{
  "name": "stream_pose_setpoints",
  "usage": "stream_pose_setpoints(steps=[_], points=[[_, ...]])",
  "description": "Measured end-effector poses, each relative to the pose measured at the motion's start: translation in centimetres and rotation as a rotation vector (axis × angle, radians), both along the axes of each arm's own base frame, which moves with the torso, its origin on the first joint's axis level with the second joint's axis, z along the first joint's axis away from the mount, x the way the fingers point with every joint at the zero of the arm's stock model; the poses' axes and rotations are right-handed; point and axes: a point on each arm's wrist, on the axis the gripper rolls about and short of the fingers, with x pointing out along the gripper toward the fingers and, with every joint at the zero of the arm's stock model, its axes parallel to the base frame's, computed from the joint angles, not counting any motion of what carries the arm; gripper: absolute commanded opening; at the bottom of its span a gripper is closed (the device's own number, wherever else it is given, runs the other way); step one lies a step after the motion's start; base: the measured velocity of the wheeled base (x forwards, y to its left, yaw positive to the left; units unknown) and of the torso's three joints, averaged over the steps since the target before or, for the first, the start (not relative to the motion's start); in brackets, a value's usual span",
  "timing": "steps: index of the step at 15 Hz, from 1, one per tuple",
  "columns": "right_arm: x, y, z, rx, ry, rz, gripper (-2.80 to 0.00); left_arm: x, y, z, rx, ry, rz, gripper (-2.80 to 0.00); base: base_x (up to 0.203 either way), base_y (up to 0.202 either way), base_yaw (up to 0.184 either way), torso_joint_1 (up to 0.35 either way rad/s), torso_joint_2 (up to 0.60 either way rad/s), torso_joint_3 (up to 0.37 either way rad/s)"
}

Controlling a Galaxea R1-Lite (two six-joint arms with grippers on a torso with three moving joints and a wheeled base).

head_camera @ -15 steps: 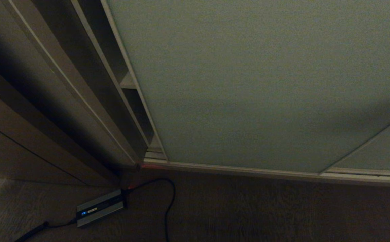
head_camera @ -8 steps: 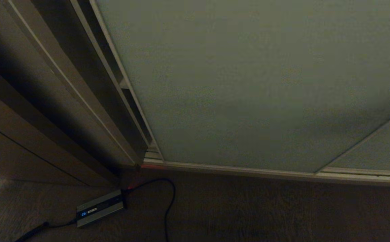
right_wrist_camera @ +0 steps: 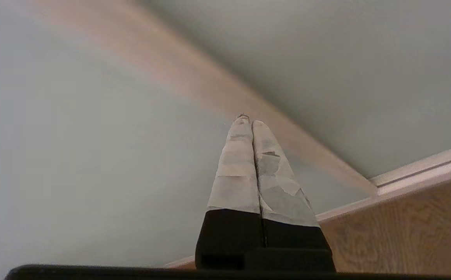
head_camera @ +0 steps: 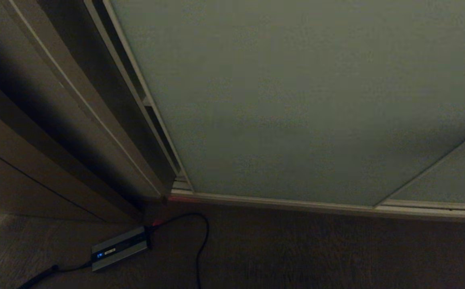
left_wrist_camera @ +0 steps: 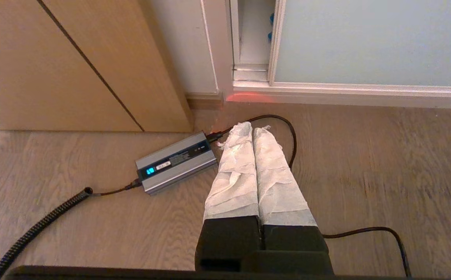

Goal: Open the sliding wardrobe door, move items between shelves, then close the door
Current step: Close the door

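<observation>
A: Door (head_camera: 296, 100) first. Where does the sliding wardrobe door sit in the head view?

B: It fills the centre and right of the frame, with its leading edge running down at centre-left. A thin dark gap is left between that edge and the brown side panel (head_camera: 47, 132) on the left, so I judge the closing nearly done, not finished.

A: And the items?

B: I cannot see them properly. In the left wrist view, at the upper middle, the narrow gap (left_wrist_camera: 253, 35) shows a pale interior and small blue specks, too small to name. Whether the toys are on the right shelves cannot be told from here.

A: The claws?

B: The left gripper (left_wrist_camera: 253, 130) hangs over the floor at lower centre of its view, wrapped fingers pressed together, holding nothing, just beside the grey power box (left_wrist_camera: 176, 161) and its cable. The right gripper (right_wrist_camera: 250, 121), at the centre of its own view, has its fingers pressed together as well, tips at or near the door's blurred frame bar; contact is uncertain.

A: What remains?

B: Probably only closing the last sliver.
</observation>
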Motion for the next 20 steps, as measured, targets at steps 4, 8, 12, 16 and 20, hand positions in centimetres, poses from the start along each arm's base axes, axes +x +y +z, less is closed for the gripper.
stream_pose_setpoints(steps=[4, 8, 12, 16, 20], points=[[5.6, -1.2, -2.1, 0.039, 0.029, 0.027, -2.80, 0.0, 0.0, 0.0, 0.000, 0.000, 0.000, -2.80, 0.000, 0.000, 0.000, 0.000, 0.00, 0.000], [8.6, -0.9, -3.8, 0.061, 0.053, 0.050, -2.80, 0.0, 0.0, 0.0, 0.000, 0.000, 0.000, -2.80, 0.000, 0.000, 0.000, 0.000, 0.00, 0.000], [9.2, -0.5, -4.1, 0.063, 0.058, 0.067, -2.80, 0.0, 0.0, 0.0, 0.000, 0.000, 0.000, -2.80, 0.000, 0.000, 0.000, 0.000, 0.00, 0.000], [9.2, 1.1, -4.0, 0.067, 0.066, 0.100, -2.80, 0.0, 0.0, 0.0, 0.000, 0.000, 0.000, -2.80, 0.000, 0.000, 0.000, 0.000, 0.00, 0.000], [8.3, 3.3, -4.1, 0.071, 0.081, 0.140, -2.80, 0.0, 0.0, 0.0, 0.000, 0.000, 0.000, -2.80, 0.000, 0.000, 0.000, 0.000, 0.00, 0.000]])
